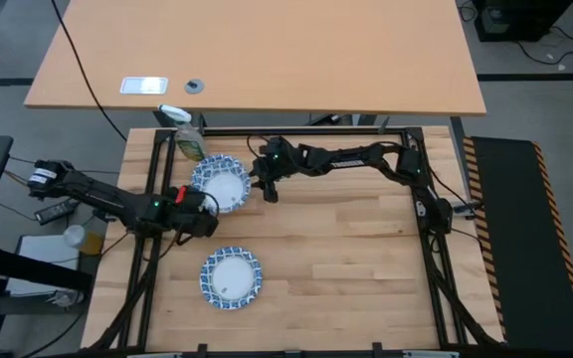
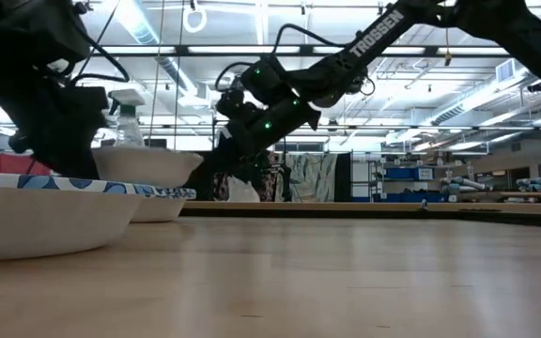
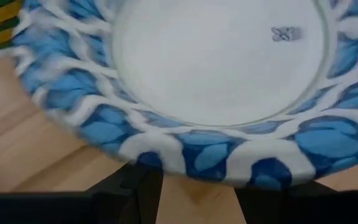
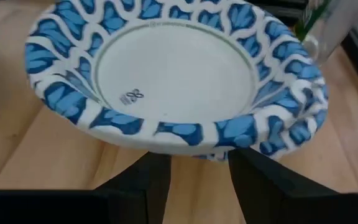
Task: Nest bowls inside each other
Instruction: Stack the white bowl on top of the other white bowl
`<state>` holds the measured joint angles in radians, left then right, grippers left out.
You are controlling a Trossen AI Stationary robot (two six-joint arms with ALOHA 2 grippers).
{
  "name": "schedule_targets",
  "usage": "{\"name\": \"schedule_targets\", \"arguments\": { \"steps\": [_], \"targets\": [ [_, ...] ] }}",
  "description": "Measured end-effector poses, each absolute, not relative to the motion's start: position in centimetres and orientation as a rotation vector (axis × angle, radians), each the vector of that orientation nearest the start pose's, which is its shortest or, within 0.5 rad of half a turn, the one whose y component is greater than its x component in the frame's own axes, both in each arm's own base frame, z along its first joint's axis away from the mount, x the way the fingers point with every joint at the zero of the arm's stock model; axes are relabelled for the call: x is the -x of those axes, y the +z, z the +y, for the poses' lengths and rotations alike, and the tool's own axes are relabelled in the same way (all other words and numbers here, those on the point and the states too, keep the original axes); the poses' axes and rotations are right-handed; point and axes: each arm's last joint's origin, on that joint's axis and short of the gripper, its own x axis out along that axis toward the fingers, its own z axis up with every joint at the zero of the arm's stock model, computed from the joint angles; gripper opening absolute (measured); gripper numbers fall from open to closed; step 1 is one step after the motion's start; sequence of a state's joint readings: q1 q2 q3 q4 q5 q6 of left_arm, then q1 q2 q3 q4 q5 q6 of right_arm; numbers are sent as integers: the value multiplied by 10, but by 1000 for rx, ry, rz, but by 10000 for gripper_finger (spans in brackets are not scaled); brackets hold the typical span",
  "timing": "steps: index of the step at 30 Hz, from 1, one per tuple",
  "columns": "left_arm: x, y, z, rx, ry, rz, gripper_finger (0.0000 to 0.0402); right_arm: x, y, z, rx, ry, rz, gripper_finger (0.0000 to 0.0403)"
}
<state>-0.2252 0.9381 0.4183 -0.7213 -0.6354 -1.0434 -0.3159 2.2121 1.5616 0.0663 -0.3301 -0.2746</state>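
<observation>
Bowl stack (image 1: 221,182) sits at the worktop's (image 1: 346,259) far left, top bowl tilted. Left tool (image 1: 210,211) and right tool (image 1: 260,185) flank it, fingers apart at the rim. Another bowl (image 1: 231,276) lies nearer, apart.

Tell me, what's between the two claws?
The far bowl sits between the left claw and the right claw; the high view shows it best.

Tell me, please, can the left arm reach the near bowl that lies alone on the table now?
Probably yes. The near bowl lies close to the left gripper, with only bare table between. But this gripper is busy at the far bowl stack, across from the right gripper.
</observation>
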Motion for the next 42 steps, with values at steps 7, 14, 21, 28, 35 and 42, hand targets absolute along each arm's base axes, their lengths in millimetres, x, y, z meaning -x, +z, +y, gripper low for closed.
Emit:
{"name": "schedule_targets", "arguments": {
  "steps": [7, 14, 21, 28, 35, 42],
  "targets": [
    [-129, 172, -10, 306, 950, 847, 180, -466, 163, -147, 111, 45, 554, 168],
    [-129, 172, -5, 346, 992, 848, 180, -466, 163, -150, 157, -32, 571, 168],
    [-134, 189, -10, 301, 931, 863, 180, -464, 160, -148, 202, -95, 639, 168],
    [-142, 215, -15, 221, 822, 878, 180, -451, 175, -136, 183, -34, 752, 168],
    [-142, 219, -13, 182, 802, 911, 180, -460, 168, -112, 110, 136, 675, 168],
    [-148, 220, -16, 158, 738, 885, 180, -464, 155, -77, 130, 200, 577, 168]
  ]
}}
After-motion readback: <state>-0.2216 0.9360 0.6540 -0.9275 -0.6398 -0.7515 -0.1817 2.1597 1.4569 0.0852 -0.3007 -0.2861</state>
